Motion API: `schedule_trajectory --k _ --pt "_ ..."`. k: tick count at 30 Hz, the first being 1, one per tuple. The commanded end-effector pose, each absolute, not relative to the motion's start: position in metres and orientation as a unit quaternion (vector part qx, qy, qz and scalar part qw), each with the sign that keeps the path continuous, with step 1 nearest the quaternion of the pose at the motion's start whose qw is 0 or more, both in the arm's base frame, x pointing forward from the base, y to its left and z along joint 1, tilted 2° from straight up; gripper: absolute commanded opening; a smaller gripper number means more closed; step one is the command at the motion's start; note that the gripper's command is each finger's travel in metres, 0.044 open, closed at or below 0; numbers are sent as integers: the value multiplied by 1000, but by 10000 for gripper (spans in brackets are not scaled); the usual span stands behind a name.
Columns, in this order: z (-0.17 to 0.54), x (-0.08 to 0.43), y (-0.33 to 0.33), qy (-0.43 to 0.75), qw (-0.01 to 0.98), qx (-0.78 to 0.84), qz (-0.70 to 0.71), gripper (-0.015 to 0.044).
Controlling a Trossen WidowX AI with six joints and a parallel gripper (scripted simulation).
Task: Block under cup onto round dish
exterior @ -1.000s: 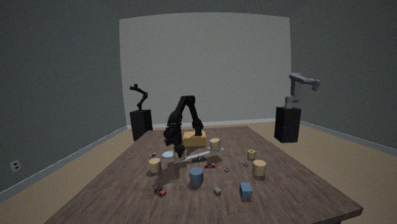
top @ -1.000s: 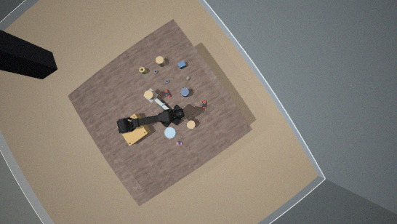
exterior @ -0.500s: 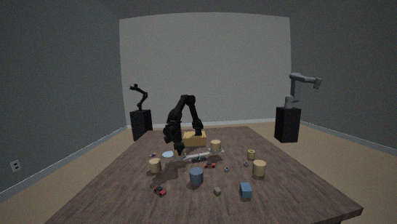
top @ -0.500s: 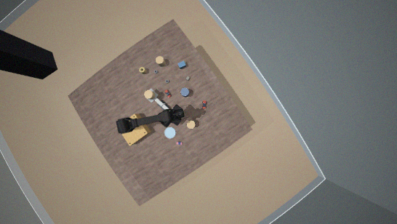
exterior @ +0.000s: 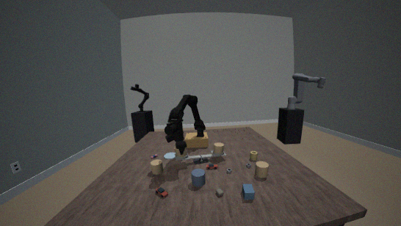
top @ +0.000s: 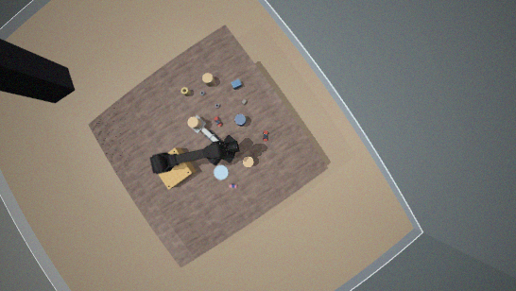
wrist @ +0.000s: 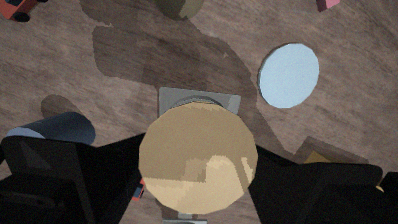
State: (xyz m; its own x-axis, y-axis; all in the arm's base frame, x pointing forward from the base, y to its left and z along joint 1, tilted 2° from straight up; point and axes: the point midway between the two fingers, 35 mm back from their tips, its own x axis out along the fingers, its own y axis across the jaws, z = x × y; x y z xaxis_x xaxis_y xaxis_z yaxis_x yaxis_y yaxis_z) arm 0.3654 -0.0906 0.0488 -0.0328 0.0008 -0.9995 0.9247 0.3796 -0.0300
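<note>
Table [exterior: 301, 198]: dark wood, carrying my base and all the small things scattered over it.
My arm [exterior: 185, 110]: arched up from the yellow base block [exterior: 197, 140], bent down over the near end of the balance.
Balance [exterior: 202, 157]: a small grey beam in front of my base, one cup at each end.
My pincer [wrist: 199, 165]: clamped on the tan cup, my dark fingers pressing it from both sides in the wrist view.
Held cup [wrist: 199, 159]: seen from above, its round top fills the middle of my wrist view; the grey end plate [wrist: 172, 97] of the balance shows just beyond it.
Other cup [exterior: 219, 147]: upright on the far end of the beam.
Round dish [wrist: 289, 75]: pale blue, flat on the table, just beside the held cup, apart from it.
Block: hidden, I cannot tell where it sits.
</note>
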Motion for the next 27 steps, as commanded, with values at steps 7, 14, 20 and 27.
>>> schedule_trajectory --k 7,14,20,27 --pt "71 372 -95 582 589 391 -402 0" --pt "80 372 -94 582 589 391 -402 0" --pt "88 371 -94 582 589 391 -402 0" --pt "97 370 -94 582 589 391 -402 0"
